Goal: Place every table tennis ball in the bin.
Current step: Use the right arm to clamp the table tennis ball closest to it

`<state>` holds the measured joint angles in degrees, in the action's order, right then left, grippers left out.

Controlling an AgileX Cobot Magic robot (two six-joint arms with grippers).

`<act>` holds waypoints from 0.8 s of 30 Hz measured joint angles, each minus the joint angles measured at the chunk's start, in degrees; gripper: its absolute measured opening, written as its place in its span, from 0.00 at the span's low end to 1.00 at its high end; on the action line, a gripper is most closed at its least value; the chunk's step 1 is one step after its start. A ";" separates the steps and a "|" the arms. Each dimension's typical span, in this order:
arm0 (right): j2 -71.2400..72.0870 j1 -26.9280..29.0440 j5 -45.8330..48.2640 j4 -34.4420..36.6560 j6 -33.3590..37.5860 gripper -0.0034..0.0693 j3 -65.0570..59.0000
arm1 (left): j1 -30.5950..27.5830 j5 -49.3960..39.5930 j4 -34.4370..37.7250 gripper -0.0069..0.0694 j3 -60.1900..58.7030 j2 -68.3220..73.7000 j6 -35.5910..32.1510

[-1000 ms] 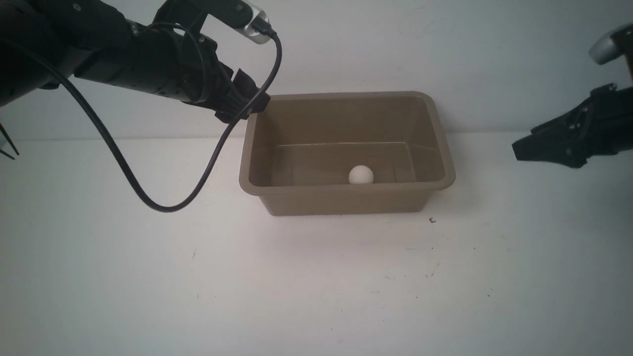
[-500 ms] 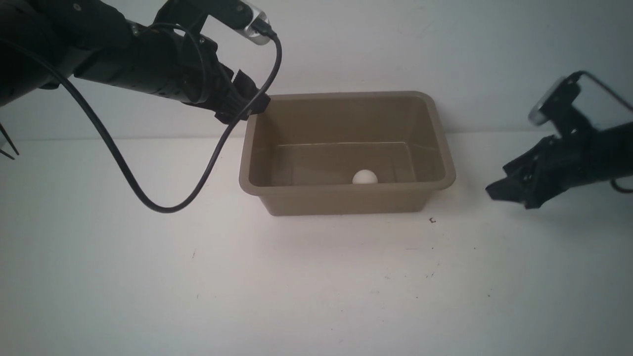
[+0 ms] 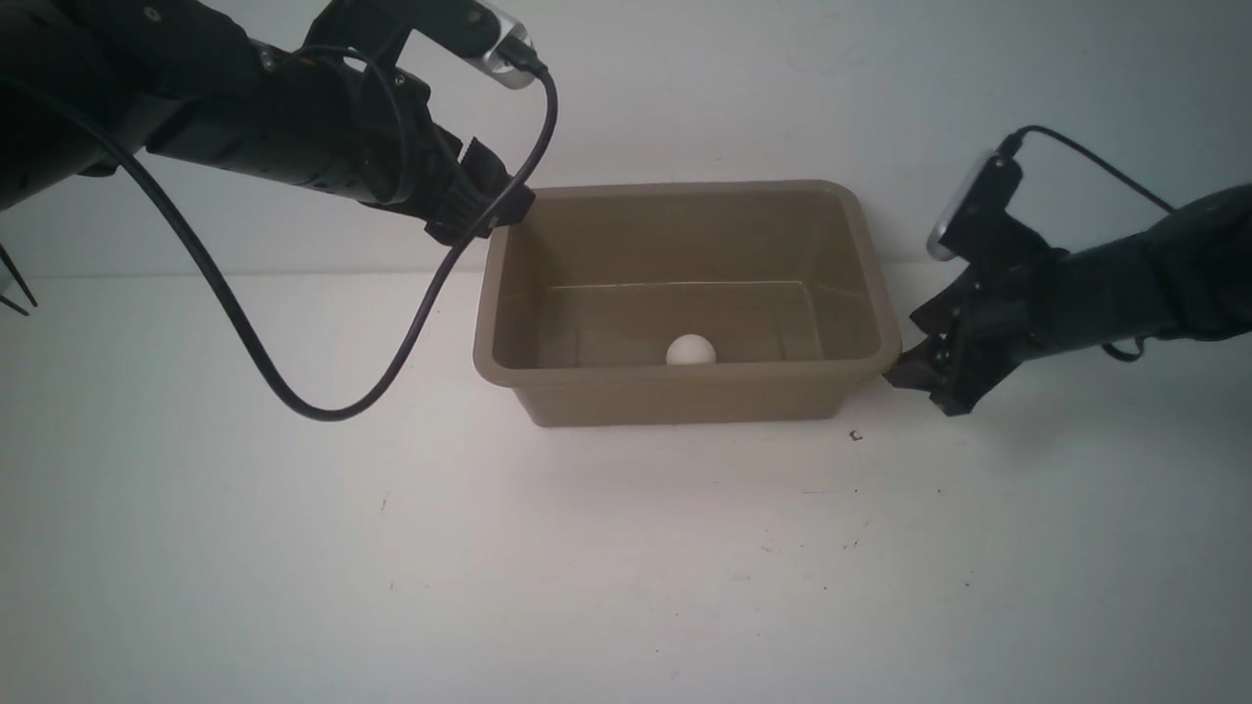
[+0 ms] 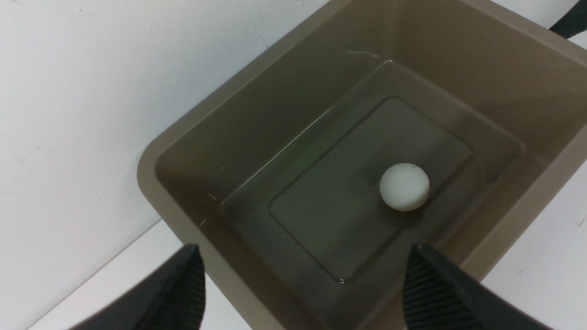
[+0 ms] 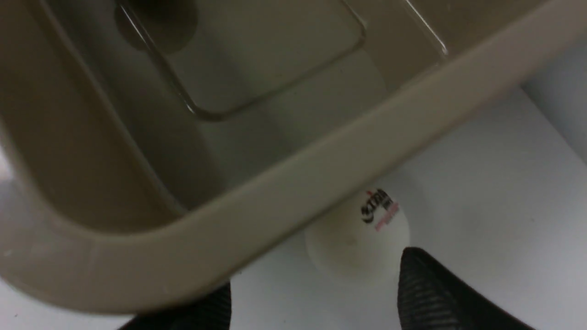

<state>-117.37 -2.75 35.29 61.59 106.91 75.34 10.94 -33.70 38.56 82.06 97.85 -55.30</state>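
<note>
Hovering over far left corner of bin (image 3: 587,374), left gripper (image 3: 486,215) is seen with jaws spread wide, nothing held between them. One table tennis ball (image 3: 691,350) is seen resting on bin floor, close to near wall, roughly mid-width. Right gripper (image 3: 919,386) is lowered towards table (image 3: 626,567) at bin's near right corner, tips just beside rim. Second ball (image 5: 357,243), dark logo printed on it, is found on table, tucked under flared rim, between partly parted fingers (image 5: 426,293): one is at ball's edge, other is kept apart. Ball is not clamped.
</note>
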 joint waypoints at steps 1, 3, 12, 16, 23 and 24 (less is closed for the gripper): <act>-0.13 -0.10 -0.08 0.00 0.00 0.67 0.07 | 0.00 0.00 0.00 0.77 0.00 0.00 0.00; -1.47 -0.42 -0.93 -0.05 0.31 0.67 0.71 | 0.00 0.00 -0.21 0.77 0.00 0.00 0.00; -3.11 -0.92 -6.19 1.50 4.66 0.67 0.96 | 0.00 0.00 -1.14 0.77 0.00 0.00 0.00; -3.11 -0.92 -6.19 3.17 6.54 0.67 0.96 | 0.00 0.00 -1.26 0.77 0.00 0.00 0.00; -4.98 -0.92 -6.04 7.92 9.41 0.67 2.82 | 0.00 0.00 -1.32 0.77 0.00 0.00 0.00; -5.28 -0.92 -5.85 8.18 9.47 0.67 3.13 | 0.00 0.00 -1.32 0.77 0.00 0.00 0.00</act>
<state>-122.64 -3.67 29.45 69.77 116.38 78.48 10.94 -33.70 37.25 82.06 97.85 -55.30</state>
